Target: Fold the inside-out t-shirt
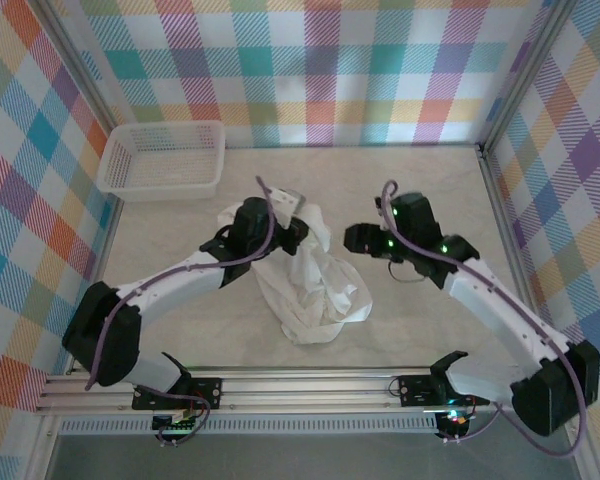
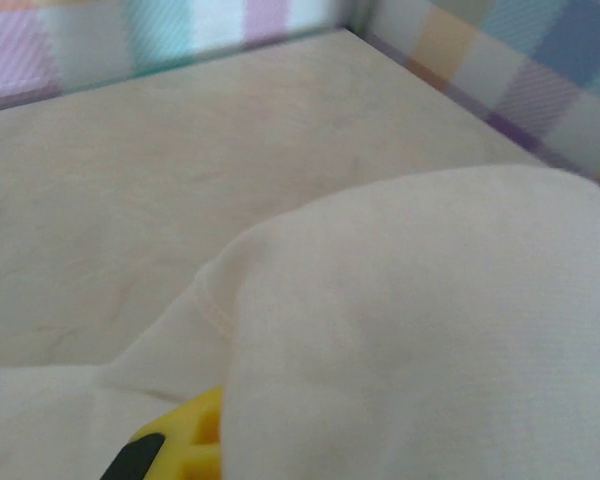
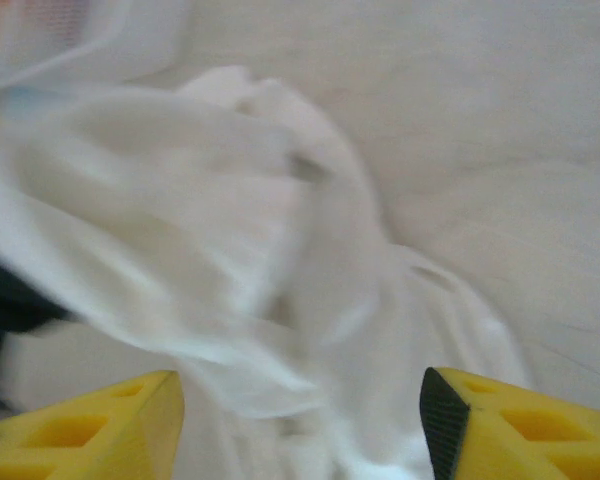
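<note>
Draped against the left wrist lens, the inside-out t-shirt (image 2: 410,330) hides all but one yellow finger (image 2: 195,445); the left gripper (image 1: 296,222) is clamped on its cloth. Right wrist: the right gripper (image 3: 300,425) stands parted, the shirt blurred just ahead. From above, a white mesh basket (image 1: 162,180) sits beyond the left gripper, apart from the shirt.

Plaid walls (image 1: 310,70) — pale marbled tabletop (image 1: 430,180)
</note>
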